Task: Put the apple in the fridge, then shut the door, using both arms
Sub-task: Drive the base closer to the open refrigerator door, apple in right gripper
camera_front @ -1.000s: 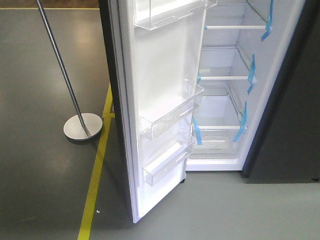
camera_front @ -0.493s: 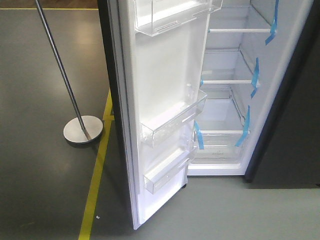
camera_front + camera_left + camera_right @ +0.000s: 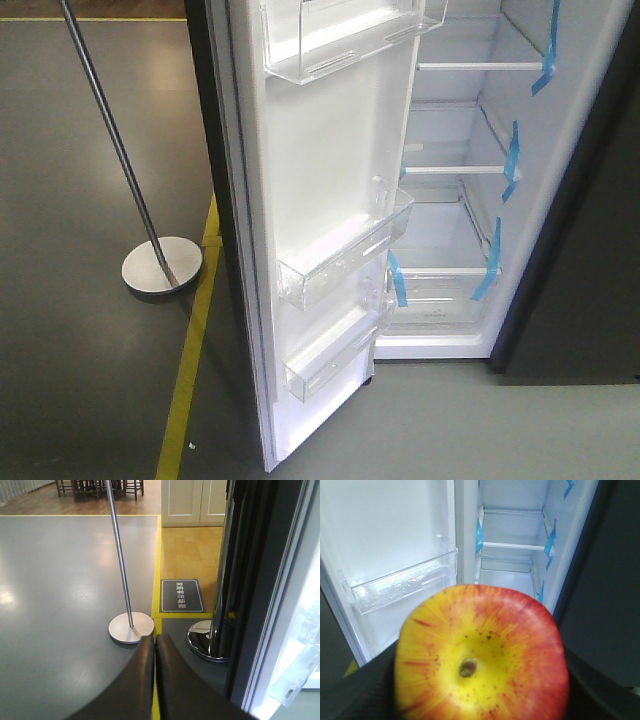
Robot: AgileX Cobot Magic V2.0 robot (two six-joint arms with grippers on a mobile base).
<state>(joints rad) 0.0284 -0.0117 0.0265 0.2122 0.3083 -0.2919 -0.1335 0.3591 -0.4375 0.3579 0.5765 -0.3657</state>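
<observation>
1. Facing the open fridge [image 3: 450, 230], glass shelves [image 3: 455, 170] ahead and slightly right of the apple [image 3: 480, 650]
2. Standing wide on the left, the door [image 3: 330, 130], clear bins [image 3: 345, 250] facing the cavity
3. Clamped on the apple, the right gripper [image 3: 480, 695], the arm nearer the shelves
4. Closed on nothing, the left gripper [image 3: 155, 665], outside the door's dark face, near a pole stand [image 3: 131, 628]
</observation>
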